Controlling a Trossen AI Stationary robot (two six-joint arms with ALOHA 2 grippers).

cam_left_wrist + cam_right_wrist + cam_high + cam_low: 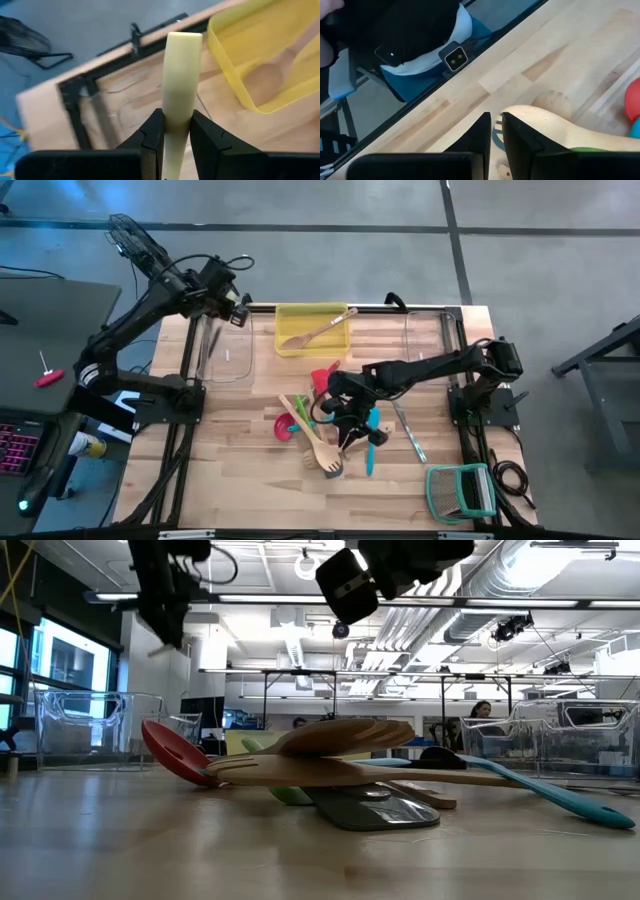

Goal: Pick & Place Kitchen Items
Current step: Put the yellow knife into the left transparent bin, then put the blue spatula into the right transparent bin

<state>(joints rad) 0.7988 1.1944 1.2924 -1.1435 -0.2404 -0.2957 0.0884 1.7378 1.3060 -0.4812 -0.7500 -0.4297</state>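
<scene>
My left gripper [238, 310] is raised over the table's far left part, beside the left clear bin [226, 352], and is shut on a pale cream utensil handle [181, 75]. My right gripper [338, 406] hovers above the pile of kitchen items [330, 430], its fingers shut with only a slit between them [493, 131]. The pile holds wooden spatulas [330, 752], a red ladle [172, 752], a blue spatula [560, 798], green and grey pieces. A wooden spatula [318, 330] lies in the yellow tray [290, 312]. My left gripper pinches the cream handle [175, 117] between its two fingers [152, 135]. The fingers lie across the handle, which runs on straight ahead past them to a squared free end [184, 37]. The utensil is lifted clear of the table.
A second clear bin [432, 330] stands at the far right. A metal knife [410, 435] lies right of the pile. The teal-framed rack [462, 490] sits at the near right corner. Bare wood lies near left of the pile.
</scene>
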